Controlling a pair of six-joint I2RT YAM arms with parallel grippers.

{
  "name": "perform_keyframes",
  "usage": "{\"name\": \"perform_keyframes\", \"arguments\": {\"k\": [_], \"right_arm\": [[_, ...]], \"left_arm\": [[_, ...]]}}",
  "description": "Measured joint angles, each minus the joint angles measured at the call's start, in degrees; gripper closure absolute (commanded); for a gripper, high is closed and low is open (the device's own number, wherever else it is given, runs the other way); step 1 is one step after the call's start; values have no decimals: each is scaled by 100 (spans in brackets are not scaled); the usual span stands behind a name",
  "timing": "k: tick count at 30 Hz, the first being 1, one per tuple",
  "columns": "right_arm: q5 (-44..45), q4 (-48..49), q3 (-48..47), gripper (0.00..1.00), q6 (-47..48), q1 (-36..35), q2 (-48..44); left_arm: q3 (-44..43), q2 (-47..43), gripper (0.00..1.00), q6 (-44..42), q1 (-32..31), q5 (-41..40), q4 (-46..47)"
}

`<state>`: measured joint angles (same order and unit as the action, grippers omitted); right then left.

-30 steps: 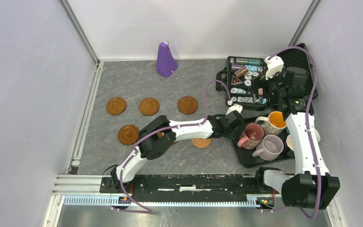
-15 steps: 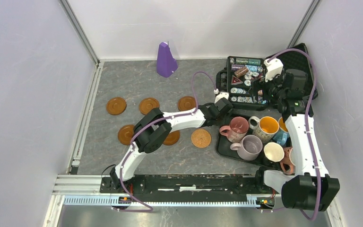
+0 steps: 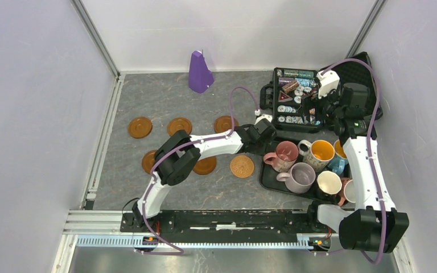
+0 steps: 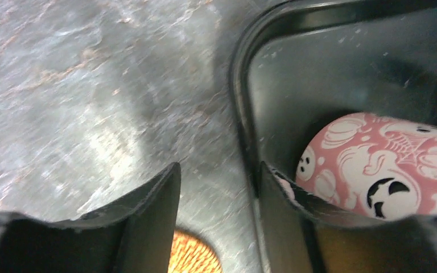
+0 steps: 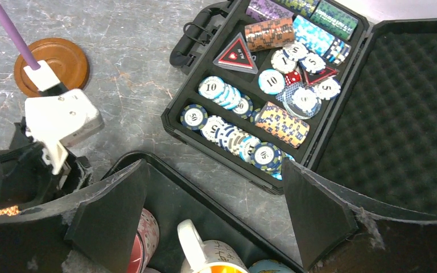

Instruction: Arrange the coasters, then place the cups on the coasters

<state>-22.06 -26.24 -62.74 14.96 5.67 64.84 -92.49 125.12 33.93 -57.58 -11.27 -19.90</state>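
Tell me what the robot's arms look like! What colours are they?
The left arm and the right arm are white tubes with chunky black joints. A thin purple cable loops along each. The left hand and the right hand each have two flat black fingers with scuffed edges.

The grey veined, stone-look tabletop (image 4: 62,85) has a dull sheen. The black rectangular plastic tray (image 4: 318,68) is smooth and semi-glossy, with fine scuffs. The pink glazed ceramic mug with white pumpkin print (image 4: 387,165) shines. The round dark brown wooden coaster (image 5: 68,57) looks polished. The black dimpled foam case lining (image 5: 409,102) is matt.
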Motion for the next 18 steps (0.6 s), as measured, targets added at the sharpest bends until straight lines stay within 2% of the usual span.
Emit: {"name": "perform_keyframes", "arguments": {"k": [3,4,10,15,18], "right_arm": [[-151,-2,0,6,31,0,52],[-195,-4,0,6,37,0,76],[-492,-111,0,5,136,0,155],[-616,-210,-2,5,221,0,155],[-640,-240,-2,5,267,0,153]], "left_arm": [[192,-308,12,-297,94,76,-210],[234,-428,2,-433,142,85,-284],[481,-1521,0,-1985,673,601,-640],[610,-2186,0,-3497,1084,1945,-925],[664,-2251,0,-4083,901,2444,-1097]]}}
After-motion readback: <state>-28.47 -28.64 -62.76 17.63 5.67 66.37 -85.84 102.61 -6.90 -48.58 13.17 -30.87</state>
